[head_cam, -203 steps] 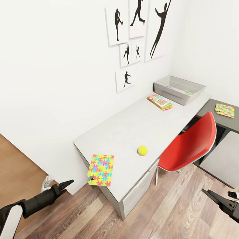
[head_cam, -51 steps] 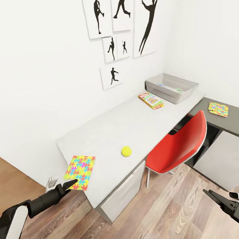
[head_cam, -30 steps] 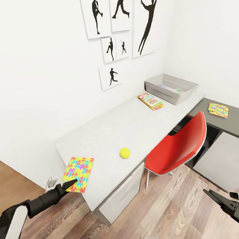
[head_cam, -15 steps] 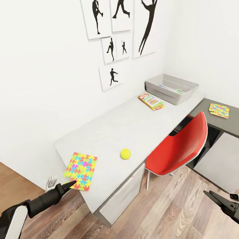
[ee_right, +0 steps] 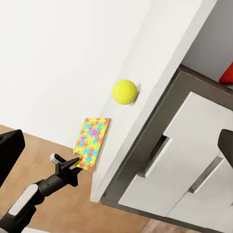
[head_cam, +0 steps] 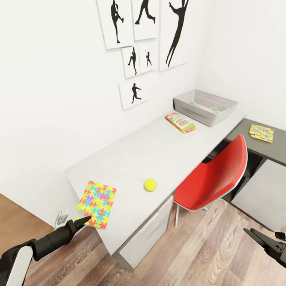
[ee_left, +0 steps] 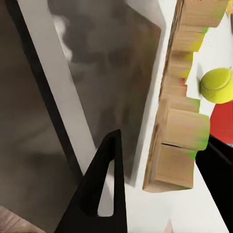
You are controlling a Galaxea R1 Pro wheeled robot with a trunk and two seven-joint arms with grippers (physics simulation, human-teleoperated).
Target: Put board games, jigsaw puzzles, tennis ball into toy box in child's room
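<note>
— Pincer, left (head_cam: 85, 219): jaws gaping, straddling the near edge of the jigsaw puzzle (head_cam: 97, 198) lying at the desk (head_cam: 131, 154) corner.
— Pickup step, I judge; next, clamping the edge, lifting, heading for the toy box (head_cam: 205, 106).

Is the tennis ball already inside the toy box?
No, the tennis ball lies on the table, far from the toy box.

- Your left gripper (head_cam: 83, 220) sits at the table's (head_cam: 131, 157) near corner, its fingertips at the edge of the jigsaw puzzle (head_cam: 97, 198).
- Open desktop runs from there to the toy box (head_cam: 205, 106); just the tennis ball (head_cam: 150, 185) lies midway.
- The red chair (head_cam: 214, 176) blocks the front edge.
</note>
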